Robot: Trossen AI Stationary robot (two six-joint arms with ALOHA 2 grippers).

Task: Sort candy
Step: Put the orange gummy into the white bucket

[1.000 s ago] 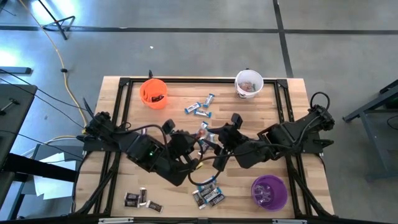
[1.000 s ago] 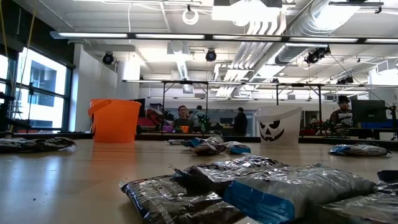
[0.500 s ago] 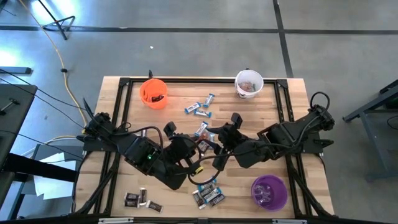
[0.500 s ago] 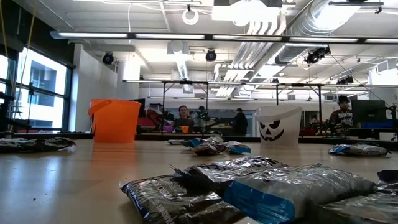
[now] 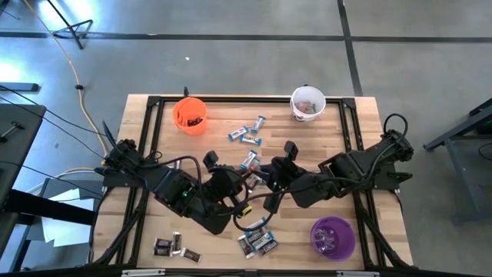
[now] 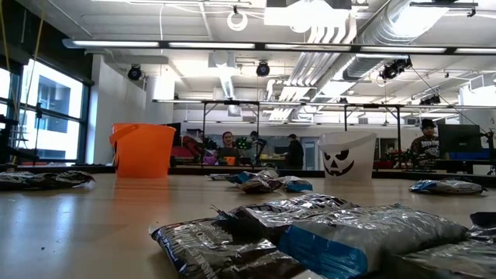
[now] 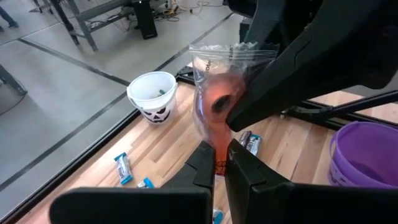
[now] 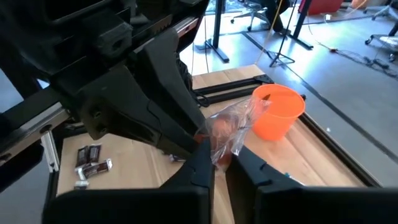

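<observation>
Both arms met over the middle of the table (image 5: 361, 123). The left hand (image 7: 220, 163) was closed on the lower end of a clear wrapped piece with a reddish-pink candy (image 7: 214, 102) inside it. The right hand (image 8: 222, 157) was closed on the other end of the same piece, so the wrapper was held between the two hands above the table top. In the high view the two hands sat just beside each other, the left hand (image 5: 247, 182) to the left of the right hand (image 5: 269, 175).

The remaining candy lay in separate groups on the table:
- a few blue-and-white pieces (image 5: 246, 135) toward the far side, between the orange cup (image 5: 189, 115) and the white cup (image 5: 308, 103);
- a cluster of blue-and-white pieces (image 5: 257, 241) at the near edge, just left of the purple cup (image 5: 333, 238);
- several dark brown pieces (image 5: 174, 248) at the near left corner, well apart from the others.

The orange cup and the white cup each held some contents; what exactly could not be told. The white cup carried a printed jack-o'-lantern face (image 6: 338, 163).

In the low view, dark and blue wrapped pieces (image 6: 310, 236) filled the foreground. People (image 6: 227, 142) were visible in the room behind the table.
</observation>
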